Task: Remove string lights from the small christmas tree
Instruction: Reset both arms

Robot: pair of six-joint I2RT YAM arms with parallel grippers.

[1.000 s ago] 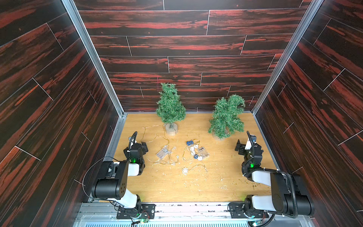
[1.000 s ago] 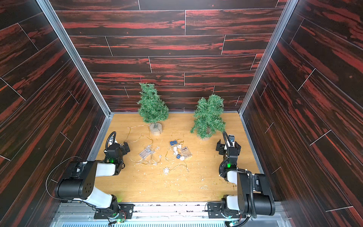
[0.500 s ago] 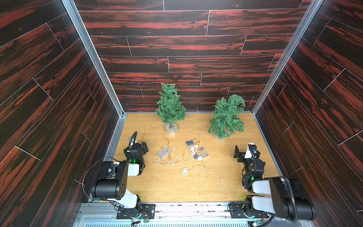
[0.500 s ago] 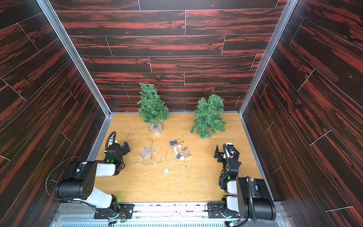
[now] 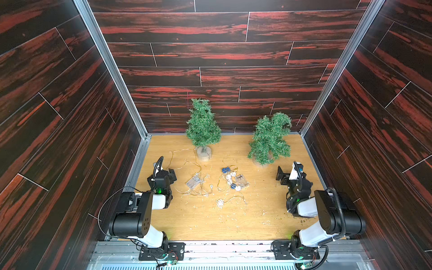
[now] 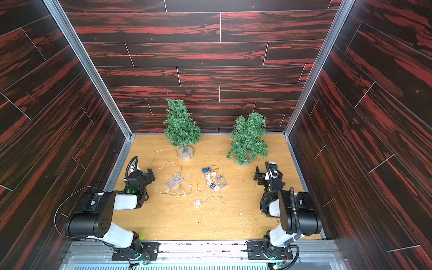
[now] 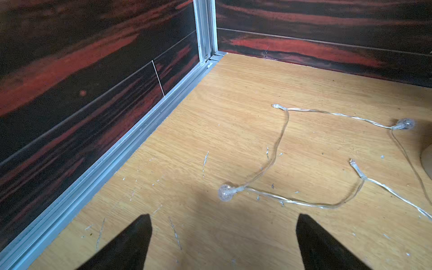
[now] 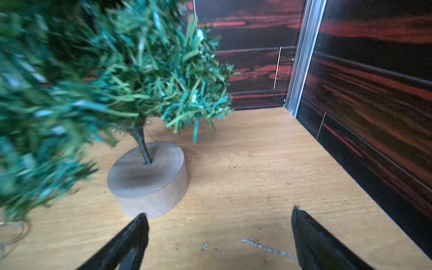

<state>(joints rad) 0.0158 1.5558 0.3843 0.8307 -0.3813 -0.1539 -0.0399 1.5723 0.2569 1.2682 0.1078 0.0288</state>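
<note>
String lights lie loose on surface, near side of trees. Left end effector, right end effector: both apart, empty.

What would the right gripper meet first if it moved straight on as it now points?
Likely the bare table beside the tree's wooden base; the right gripper aims downward. Depth is unclear.

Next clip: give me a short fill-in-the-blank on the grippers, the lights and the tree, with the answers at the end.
1. The left gripper and right gripper are both ____, holding nothing.
2. The blue-and-white ball strand lies loose on the ____.
3. The right wrist view shows a tree standing on a round ____ base.
Missing words: open; table; wooden.
</note>
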